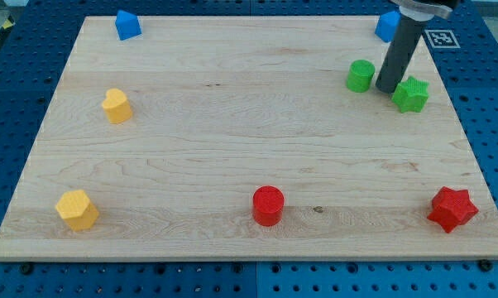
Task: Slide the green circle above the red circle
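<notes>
The green circle (360, 75) stands near the view's top right on the wooden board (232, 141). The red circle (268, 205) stands near the view's bottom, a little right of centre. My tip (387, 88) is on the board just right of the green circle, between it and the green star (411, 94). The dark rod rises from the tip towards the view's top right. The tip is close to both green blocks; I cannot tell whether it touches either.
A red star (452, 209) is at the bottom right. A blue block (386, 26) sits behind the rod at the top right. A blue block (127, 25) is at the top left. Two yellow blocks (117, 106) (76, 209) are on the left.
</notes>
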